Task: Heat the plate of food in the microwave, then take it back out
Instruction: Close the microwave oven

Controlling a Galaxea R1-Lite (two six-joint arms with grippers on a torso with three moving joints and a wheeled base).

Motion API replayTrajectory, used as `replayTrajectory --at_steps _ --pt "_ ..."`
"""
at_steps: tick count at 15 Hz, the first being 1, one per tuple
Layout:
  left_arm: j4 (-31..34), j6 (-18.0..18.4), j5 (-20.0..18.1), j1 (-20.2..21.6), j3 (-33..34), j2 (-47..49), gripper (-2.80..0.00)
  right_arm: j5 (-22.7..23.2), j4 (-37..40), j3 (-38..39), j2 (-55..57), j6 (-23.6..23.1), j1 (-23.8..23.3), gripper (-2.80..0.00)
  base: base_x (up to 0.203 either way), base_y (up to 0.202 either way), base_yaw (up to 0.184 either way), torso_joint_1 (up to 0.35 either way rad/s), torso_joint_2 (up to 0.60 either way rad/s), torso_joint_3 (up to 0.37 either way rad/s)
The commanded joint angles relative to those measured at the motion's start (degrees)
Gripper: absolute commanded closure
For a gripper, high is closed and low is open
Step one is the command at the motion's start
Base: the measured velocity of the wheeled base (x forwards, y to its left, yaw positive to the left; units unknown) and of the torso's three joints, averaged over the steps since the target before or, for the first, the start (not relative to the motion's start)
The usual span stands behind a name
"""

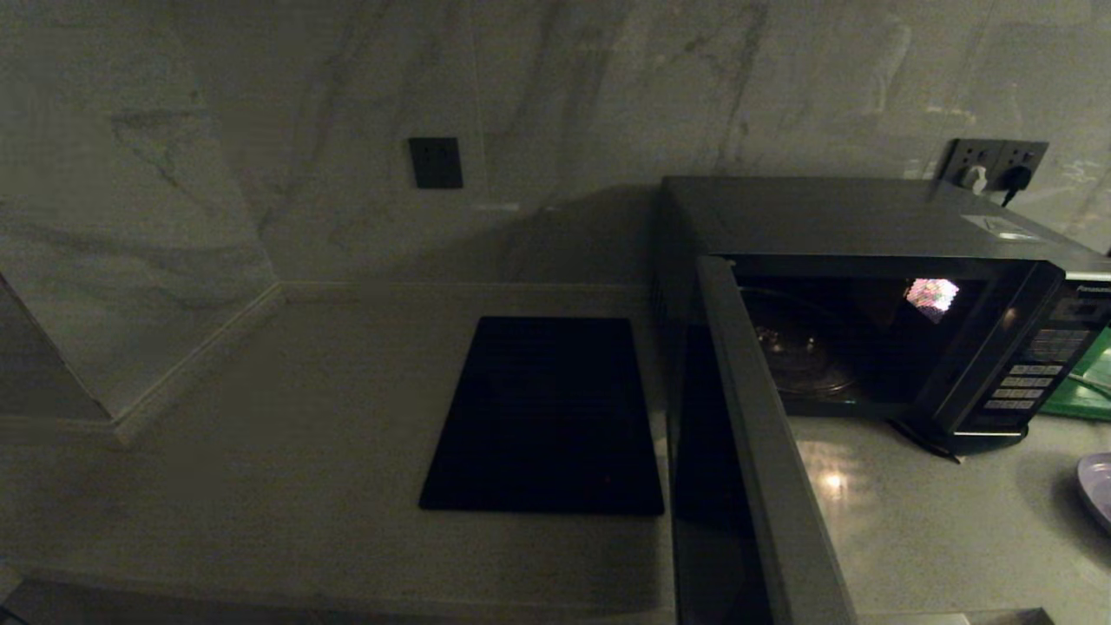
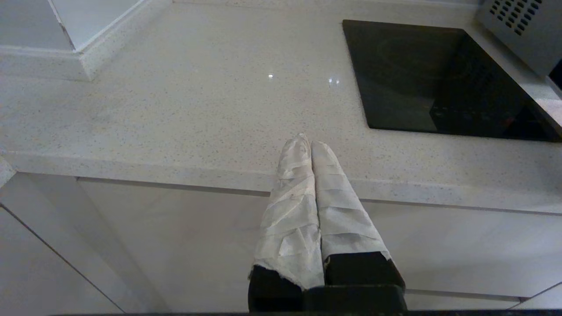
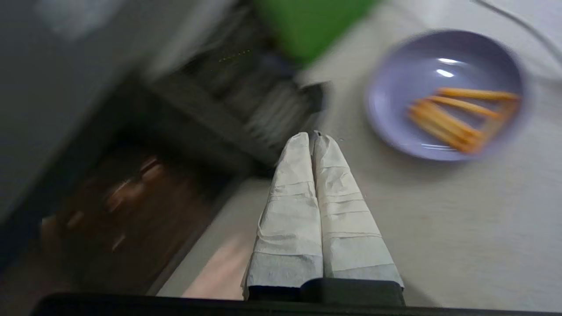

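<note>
On the pale speckled countertop (image 1: 286,451), backed by a marbled wall (image 1: 555,95), the microwave (image 1: 868,226) stood at the right with its door (image 1: 764,469) swung wide open toward the room, so that the lit cavity and its glass turntable (image 1: 803,356) showed; nothing sat on the turntable. Its button panel (image 1: 1033,373) faced out at the far right, and something flat and green (image 1: 1085,382) lay just beyond it. To the left of the open door a flat black cooktop slab (image 1: 547,417) was set in the counter. A dark switch plate (image 1: 436,162) hung on the wall above the slab, and a power socket (image 1: 994,165) with plugs sat behind the microwave. The plate of food (image 3: 445,94), a small lilac dish with thin orange sticks (image 3: 456,118) lying in it, rested on the counter outside the oven, near its panel corner; only the plate's edge showed from the head camera, at the far right. The right gripper (image 3: 312,138) hung above the counter between the microwave's front and the plate, touching neither, its tape-wrapped fingers (image 3: 292,206) pressed together on nothing. The left gripper (image 2: 307,142) was parked over the counter's front edge, well left of the cooktop, its wrapped fingers (image 2: 290,206) likewise clenched and empty.
</note>
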Motion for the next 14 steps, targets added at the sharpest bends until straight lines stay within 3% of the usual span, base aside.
replayTrajectory --at_steps 1,3,9,14 --pt "-0.02 -0.04 0.03 0.00 0.00 0.00 0.00 -5.22 0.19 -1.29 -2.78 0.41 10.49 0.00 0.000 0.000 0.000 0.000 0.00 0.000" --pt "-0.02 -0.04 0.03 0.00 0.00 0.05 0.00 -9.97 0.31 -4.44 -4.28 1.22 16.84 0.00 0.000 0.000 0.000 0.000 0.00 0.000" --pt "-0.02 -0.04 0.03 0.00 0.00 0.09 0.00 -17.33 3.23 -16.77 -5.72 4.04 27.13 0.00 0.000 0.000 0.000 0.000 0.00 0.000" --pt "-0.02 -0.04 0.03 0.00 0.00 0.08 0.00 -18.81 12.45 -25.70 -5.54 4.36 40.24 0.00 0.000 0.000 0.000 0.000 0.00 0.000"
